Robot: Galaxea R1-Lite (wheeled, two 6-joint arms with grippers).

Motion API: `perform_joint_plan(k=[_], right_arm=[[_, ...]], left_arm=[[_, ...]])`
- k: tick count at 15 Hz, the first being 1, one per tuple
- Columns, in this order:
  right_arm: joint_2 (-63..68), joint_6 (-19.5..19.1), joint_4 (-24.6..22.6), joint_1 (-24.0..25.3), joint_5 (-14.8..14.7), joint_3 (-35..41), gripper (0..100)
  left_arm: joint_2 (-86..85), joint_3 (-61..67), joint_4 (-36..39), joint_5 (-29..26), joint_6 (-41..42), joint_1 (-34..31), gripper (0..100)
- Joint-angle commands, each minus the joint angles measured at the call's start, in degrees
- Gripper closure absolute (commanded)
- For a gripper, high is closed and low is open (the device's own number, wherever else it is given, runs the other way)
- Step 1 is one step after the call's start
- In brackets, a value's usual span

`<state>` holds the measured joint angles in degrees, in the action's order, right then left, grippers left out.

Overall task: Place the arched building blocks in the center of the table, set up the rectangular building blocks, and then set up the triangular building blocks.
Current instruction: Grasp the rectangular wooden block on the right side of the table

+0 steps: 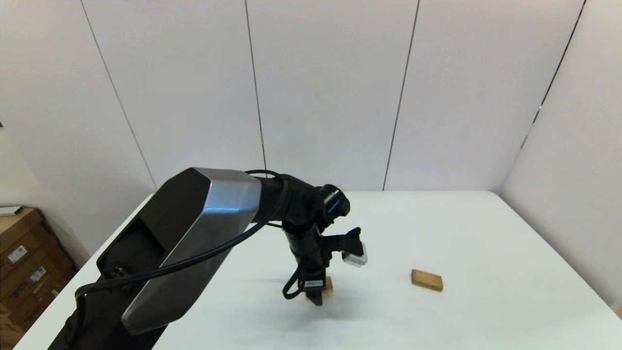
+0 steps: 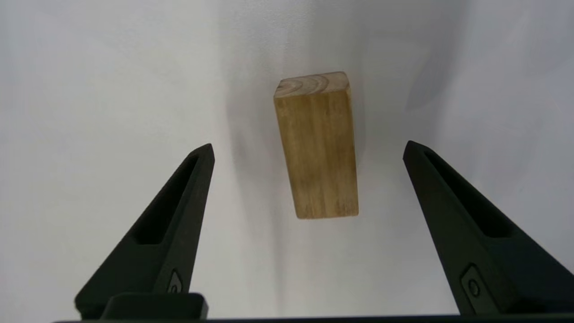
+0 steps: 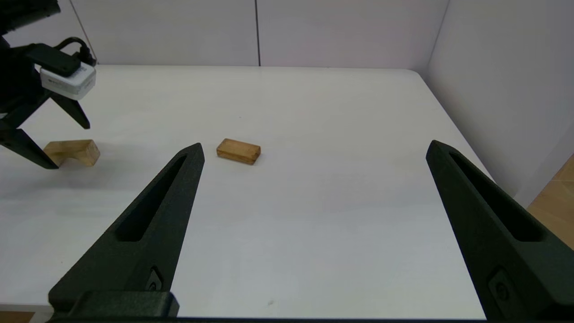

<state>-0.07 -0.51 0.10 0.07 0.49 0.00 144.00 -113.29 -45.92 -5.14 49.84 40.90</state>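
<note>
Apparently the arch block [image 3: 74,152] is set low-centre in the head view, under the left gripper [image 2: 309,152], fingers spread, gripping nothing; the flat block [image 1: 427,280] lies right, untouched; the right gripper [image 3: 314,150] is held open.

The head camera looks down across the counter [image 1: 486,243]; the left wrist camera looks close and straight down (arched block [image 2: 316,146]); the right wrist camera sits low, sharing that block.

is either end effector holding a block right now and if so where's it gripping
Nothing is held. The left end effector is open above the arched block; the right end effector is open over bare table.
</note>
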Motion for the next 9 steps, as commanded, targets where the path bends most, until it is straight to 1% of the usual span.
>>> perform_joint_plan(k=[1, 4, 7, 8, 9], right_arm=[[0.0, 0.0, 0.0, 0.0, 0.0, 0.1, 0], [0.0, 0.0, 0.0, 0.0, 0.0, 0.1, 0], [0.1, 0.0, 0.0, 0.0, 0.0, 0.1, 0], [0.1, 0.0, 0.0, 0.0, 0.0, 0.1, 0], [0.1, 0.0, 0.0, 0.0, 0.0, 0.1, 0]], left_arm=[[-4.3, 0.0, -1.2, -0.9, -0.1, -1.4, 0], [-11.5, 0.0, -8.3, -1.7, -0.1, -3.2, 0], [-19.5, 0.5, -15.6, -5.1, -0.2, -5.7, 0], [-23.6, 0.8, -18.5, -5.4, -0.7, -6.5, 0], [-26.7, 1.0, -19.6, -5.4, -2.5, -7.3, 0]])
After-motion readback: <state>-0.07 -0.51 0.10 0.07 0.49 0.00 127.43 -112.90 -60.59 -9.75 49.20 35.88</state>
